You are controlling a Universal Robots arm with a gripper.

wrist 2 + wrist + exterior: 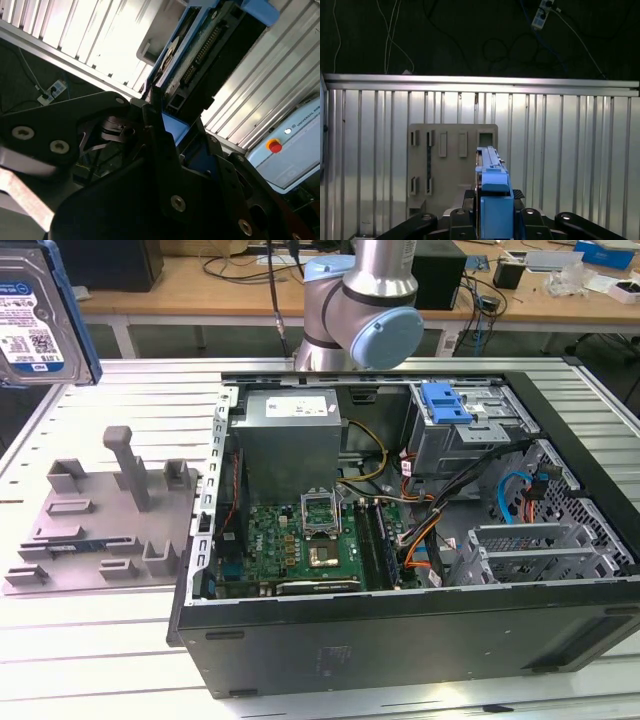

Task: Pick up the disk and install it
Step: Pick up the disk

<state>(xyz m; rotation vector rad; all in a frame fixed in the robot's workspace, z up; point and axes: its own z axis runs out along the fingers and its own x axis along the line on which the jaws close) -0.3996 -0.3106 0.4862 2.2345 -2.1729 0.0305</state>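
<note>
The disk (35,315), silver-grey with a white-and-blue label and a blue carrier frame, hangs high at the exterior view's far left, above the slatted table. In the first wrist view the disk (492,192) shows edge-on as a blue-fronted slab, with my gripper (492,220) shut on it, a black finger on each side. The second wrist view shows the underside of the disk (210,55), with its circuit board and connector, rising out of my gripper (172,132).
Below the disk, a grey fixture plate (100,510) with slots and posts lies on the table, also seen in the first wrist view (452,165). The open computer case (400,630) holds a grey upper drive cage with a blue bracket (445,405) and a lower cage (520,560).
</note>
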